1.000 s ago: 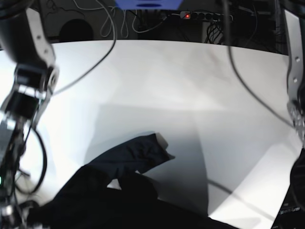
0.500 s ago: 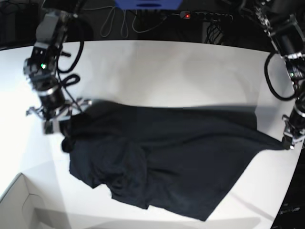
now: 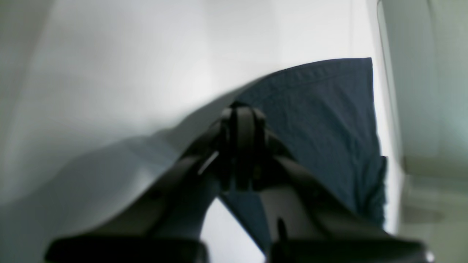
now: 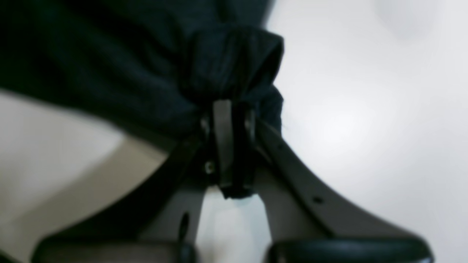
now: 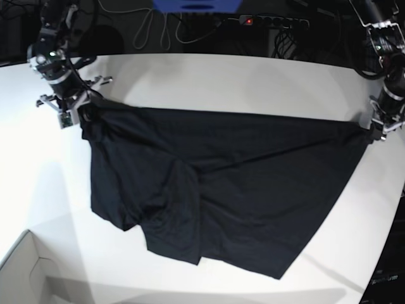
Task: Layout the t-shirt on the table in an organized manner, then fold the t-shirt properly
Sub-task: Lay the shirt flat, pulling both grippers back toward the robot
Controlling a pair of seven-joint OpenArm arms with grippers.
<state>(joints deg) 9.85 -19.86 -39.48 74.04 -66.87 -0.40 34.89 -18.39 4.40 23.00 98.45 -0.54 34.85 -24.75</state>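
1. The shirt (image 5: 215, 190) lies spread on the worktop (image 5: 209, 82), stretched between the arms, its lower part rumpled.
2. The left jaws (image 5: 373, 130) are closed on one corner; pulling further could slip the thin fabric free.
3. The right jaws (image 5: 74, 114) pinch a bunched wad, possibly several layers, though the wrist view is blurred; that could leave a fold trapped.

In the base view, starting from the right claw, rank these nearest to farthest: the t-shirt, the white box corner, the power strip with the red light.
1. t-shirt: pinched in the right claw, top left.
2. box corner: bottom left.
3. power strip: behind the table, upper middle.
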